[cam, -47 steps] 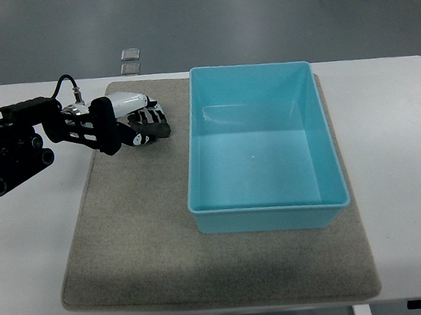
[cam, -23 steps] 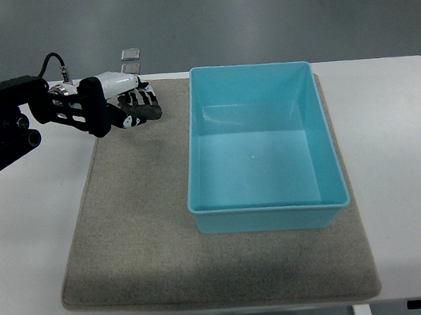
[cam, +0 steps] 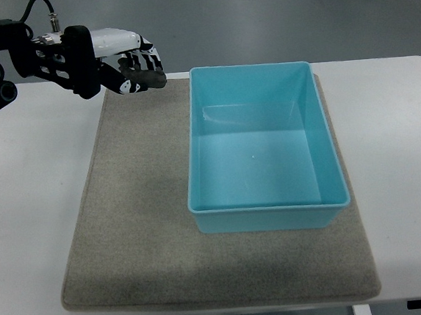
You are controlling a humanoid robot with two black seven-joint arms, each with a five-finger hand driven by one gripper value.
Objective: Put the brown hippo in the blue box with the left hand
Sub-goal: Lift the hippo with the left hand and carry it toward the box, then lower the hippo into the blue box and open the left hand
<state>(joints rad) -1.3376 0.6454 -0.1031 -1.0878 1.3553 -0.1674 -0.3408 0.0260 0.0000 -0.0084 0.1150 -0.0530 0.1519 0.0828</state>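
Top view. We see the left hand [cam: 130, 65] at about ten o'clock in the frame, raised above the far left corner of the mat [cam: 139, 230], its arm entering from the left edge. The fingers [cam: 145, 62] are curled closed around a dark brown object, which we take to be the hippo [cam: 150, 79]; some of it shows beneath the fingers, but we cannot tell how much of the toy is enclosed. The box [cam: 263, 147] sits open and empty at about three o'clock from the hand, on the mat, its near left corner well apart from the hand. The right hand is not in view.

We judge the carry to be under way, with the crossing to the box not yet made. Three faults seem possible from here. First, if not enough of the toy is enclosed by the fingers, a quick sideways swing could shake it loose onto the mat. Second, if the hand travels too low toward three o'clock, the toy or knuckles could strike the box's left wall and push the box across the mat. Third, an early release near that wall could leave the hippo on the rim or outside it.
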